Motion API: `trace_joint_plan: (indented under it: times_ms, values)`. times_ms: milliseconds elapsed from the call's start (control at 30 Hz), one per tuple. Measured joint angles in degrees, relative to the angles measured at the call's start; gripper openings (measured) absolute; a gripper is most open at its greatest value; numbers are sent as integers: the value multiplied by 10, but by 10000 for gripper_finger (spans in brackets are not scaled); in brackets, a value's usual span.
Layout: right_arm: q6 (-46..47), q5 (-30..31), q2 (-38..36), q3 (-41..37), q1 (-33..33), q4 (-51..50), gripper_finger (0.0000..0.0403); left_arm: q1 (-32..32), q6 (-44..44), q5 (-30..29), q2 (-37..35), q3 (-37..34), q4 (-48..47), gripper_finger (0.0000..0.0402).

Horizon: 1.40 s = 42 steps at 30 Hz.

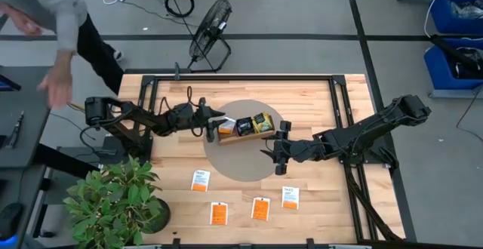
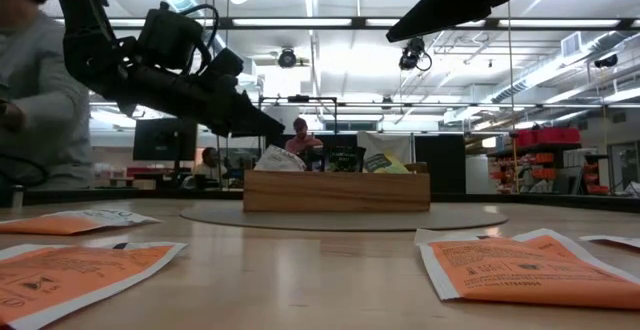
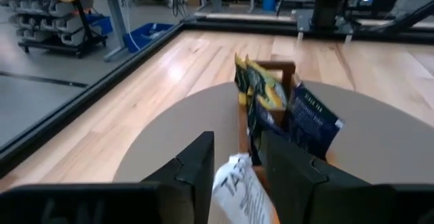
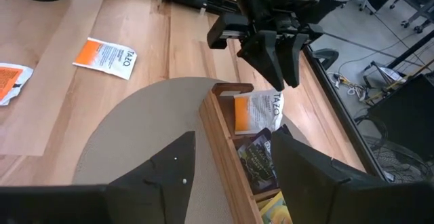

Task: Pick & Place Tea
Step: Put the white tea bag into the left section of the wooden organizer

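A long wooden tray (image 1: 245, 136) stands on a round grey mat (image 1: 241, 166). In it stand a dark tea packet (image 4: 254, 157), a yellow-green one (image 1: 262, 121), and, in the end compartment, an orange-and-white packet (image 4: 266, 110). My left gripper (image 4: 283, 75) hangs over that end, open, with the orange-and-white packet's top (image 3: 237, 183) showing between its fingers. My right gripper (image 1: 273, 147) hovers open over the mat by the tray's near side, with nothing between its fingers. Several orange-and-white tea packets (image 1: 260, 208) lie flat near the table's front edge. My left gripper comes slanting down from the table's left, its fingers (image 3: 200, 166) on either side of the orange-and-white packet's upper edge (image 3: 234, 173). The packet stands in the tray's end compartment. Whether the fingers touch it, I cannot tell.
A potted plant (image 1: 113, 204) stands at the near left corner. A person (image 1: 53, 23) reaches in beyond the table's far left, and a floor fan (image 1: 211, 26) stands behind the far edge. Black frame rails (image 1: 343, 106) run along the table's sides. Bare wood lies between the mat and the front packets.
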Motion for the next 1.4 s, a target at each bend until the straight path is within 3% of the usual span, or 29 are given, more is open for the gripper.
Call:
trace_joint_plan:
  times_ms: [900,1033,1300,1400]
  values:
    - [0,0,0,0,0,1,201,1,-31,1,0,0,-112,126]
    - [0,0,0,0,0,0,201,1,-31,-6,0,0,-106,126]
    - [0,0,0,0,0,0,201,1,-31,-91,0,0,-41,126]
    - [7,-16,0,0,0,-3,201,-1,-33,-90,0,0,-14,126]
